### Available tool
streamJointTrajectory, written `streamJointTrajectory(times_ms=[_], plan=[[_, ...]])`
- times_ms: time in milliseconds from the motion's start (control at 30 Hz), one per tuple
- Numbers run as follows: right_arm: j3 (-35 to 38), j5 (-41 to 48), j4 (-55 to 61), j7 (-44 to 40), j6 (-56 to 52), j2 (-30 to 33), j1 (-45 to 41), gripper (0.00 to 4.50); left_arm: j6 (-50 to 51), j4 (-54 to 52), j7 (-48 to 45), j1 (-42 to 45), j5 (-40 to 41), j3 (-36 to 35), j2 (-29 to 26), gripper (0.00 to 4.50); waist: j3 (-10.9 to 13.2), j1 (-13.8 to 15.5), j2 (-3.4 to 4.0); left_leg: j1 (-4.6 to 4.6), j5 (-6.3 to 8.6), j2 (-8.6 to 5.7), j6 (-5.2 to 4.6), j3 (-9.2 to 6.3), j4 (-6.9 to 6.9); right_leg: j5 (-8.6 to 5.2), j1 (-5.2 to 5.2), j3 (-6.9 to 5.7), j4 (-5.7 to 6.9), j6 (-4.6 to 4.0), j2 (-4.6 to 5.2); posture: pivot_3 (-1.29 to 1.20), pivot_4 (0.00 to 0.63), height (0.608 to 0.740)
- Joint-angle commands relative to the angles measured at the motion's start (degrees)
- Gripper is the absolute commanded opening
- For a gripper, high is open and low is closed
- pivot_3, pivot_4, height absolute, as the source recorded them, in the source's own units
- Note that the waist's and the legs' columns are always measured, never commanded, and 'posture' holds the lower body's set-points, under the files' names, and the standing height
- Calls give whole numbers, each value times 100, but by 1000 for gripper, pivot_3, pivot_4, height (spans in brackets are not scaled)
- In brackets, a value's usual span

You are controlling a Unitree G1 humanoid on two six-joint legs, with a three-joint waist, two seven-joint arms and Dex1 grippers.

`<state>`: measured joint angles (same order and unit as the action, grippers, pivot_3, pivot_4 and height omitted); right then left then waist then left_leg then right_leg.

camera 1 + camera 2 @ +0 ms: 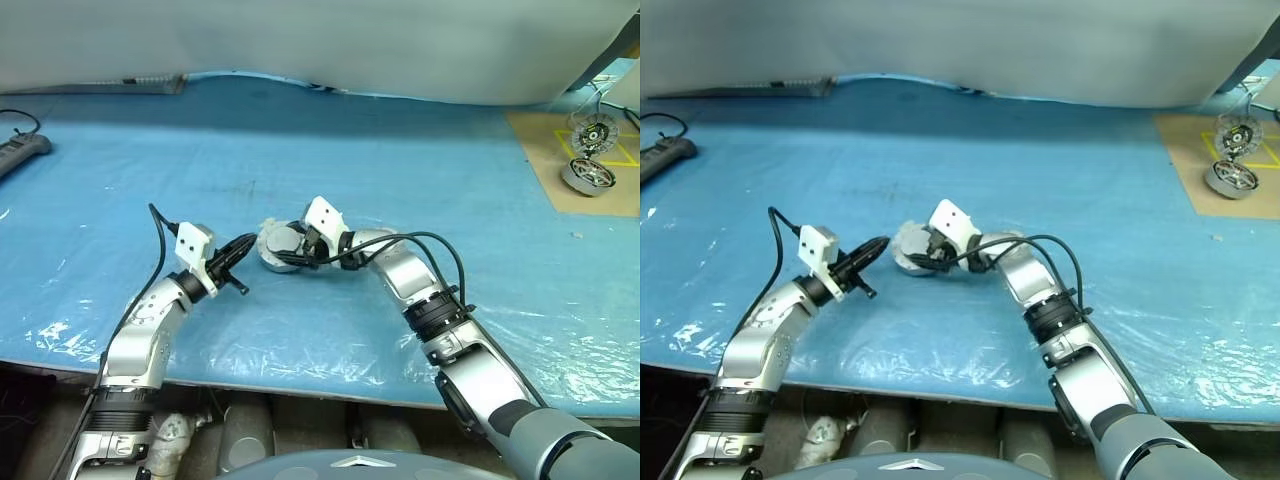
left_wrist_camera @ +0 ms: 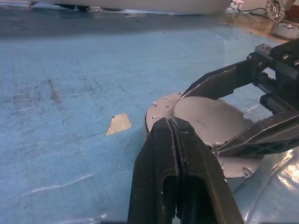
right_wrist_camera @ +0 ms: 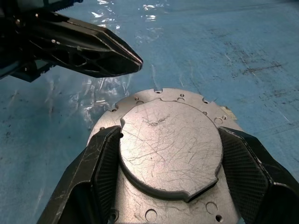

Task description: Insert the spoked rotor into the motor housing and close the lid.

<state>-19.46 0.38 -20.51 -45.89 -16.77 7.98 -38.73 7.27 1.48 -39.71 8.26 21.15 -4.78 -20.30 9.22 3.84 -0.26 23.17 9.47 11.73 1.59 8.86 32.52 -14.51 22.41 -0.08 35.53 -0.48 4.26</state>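
My left gripper (image 1: 237, 252) sits with its fingers pressed together, empty, tip just short of the motor housing (image 3: 163, 154) at the middle of the blue table (image 1: 400, 160). The lid (image 3: 170, 147) lies flat over the housing, so I cannot see windings or rotor underneath. My right gripper (image 3: 168, 175) reaches in with bent wrist, its fingers (image 3: 105, 161) on either side of the lid's raised round centre. Open room lies all around; spare motor parts (image 1: 590, 155) stand far right, well apart.

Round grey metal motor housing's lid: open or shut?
Shut. The round grey scratched metal lid lies flat on the grey metal motor housing, no windings showing, between the right gripper fingers.
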Motion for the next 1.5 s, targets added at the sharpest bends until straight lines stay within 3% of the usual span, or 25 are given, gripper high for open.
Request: streamJointTrajectory(times_ms=[33,1000,1500], plan=[[-113,-108,74,89,-70,-50,88,2963,-355,148,-131,14,-1,-129,-33,0,0,0,0,0,0,1,0,0,0,-4,0,0,0,-6,0,0,150,740],[-156,-269,-1534,-559,652,146,-796,2963,-1154,1079,-383,151,-184,-43,60,0,0,7,0,-9,0,2,-1,4,10,-12,-2,10,14,-21,3,0,150,740],[-27,-444,-2588,-232,1350,-36,-1186,2963,-689,520,-144,249,-225,57,61,0,-1,7,2,-11,1,4,-3,7,15,-13,-3,10,18,-24,6,0,150,740]])
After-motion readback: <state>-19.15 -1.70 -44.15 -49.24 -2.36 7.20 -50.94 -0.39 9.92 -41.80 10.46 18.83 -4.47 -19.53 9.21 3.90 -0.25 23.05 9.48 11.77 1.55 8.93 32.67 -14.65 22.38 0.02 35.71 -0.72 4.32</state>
